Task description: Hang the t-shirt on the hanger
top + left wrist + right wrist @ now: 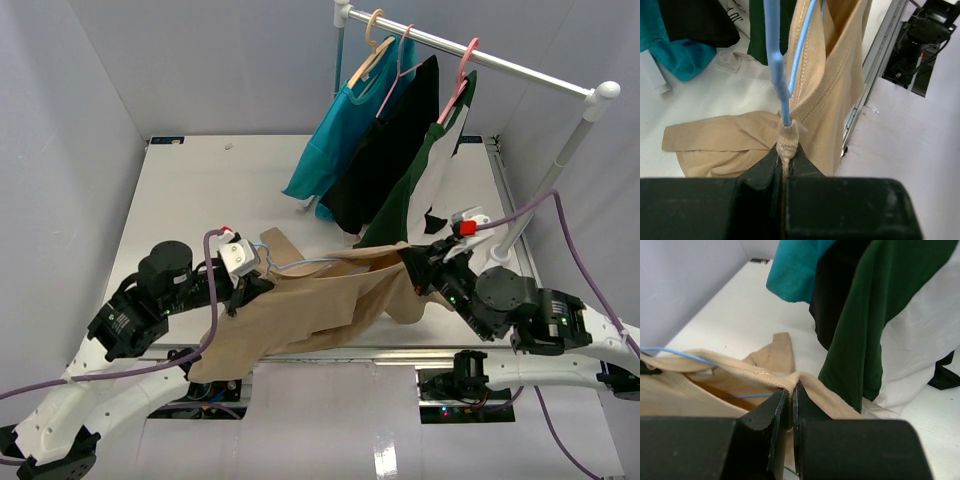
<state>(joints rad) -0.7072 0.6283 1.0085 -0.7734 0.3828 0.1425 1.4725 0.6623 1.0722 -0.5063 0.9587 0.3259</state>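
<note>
The tan t-shirt hangs stretched between my two grippers above the table's near edge, its lower part drooping over the edge. My left gripper is shut on a bunched bit of the t-shirt's collar, with the end of the light-blue hanger meeting that bunch. The hanger's wire runs along the collar opening and partly inside the shirt. My right gripper is shut on the collar's other side. The blue wire also shows in the right wrist view.
A white rail at the back right carries a teal shirt on a wooden-coloured hanger, plus a black garment and a dark green shirt on pink hangers. Its upright stands behind my right arm.
</note>
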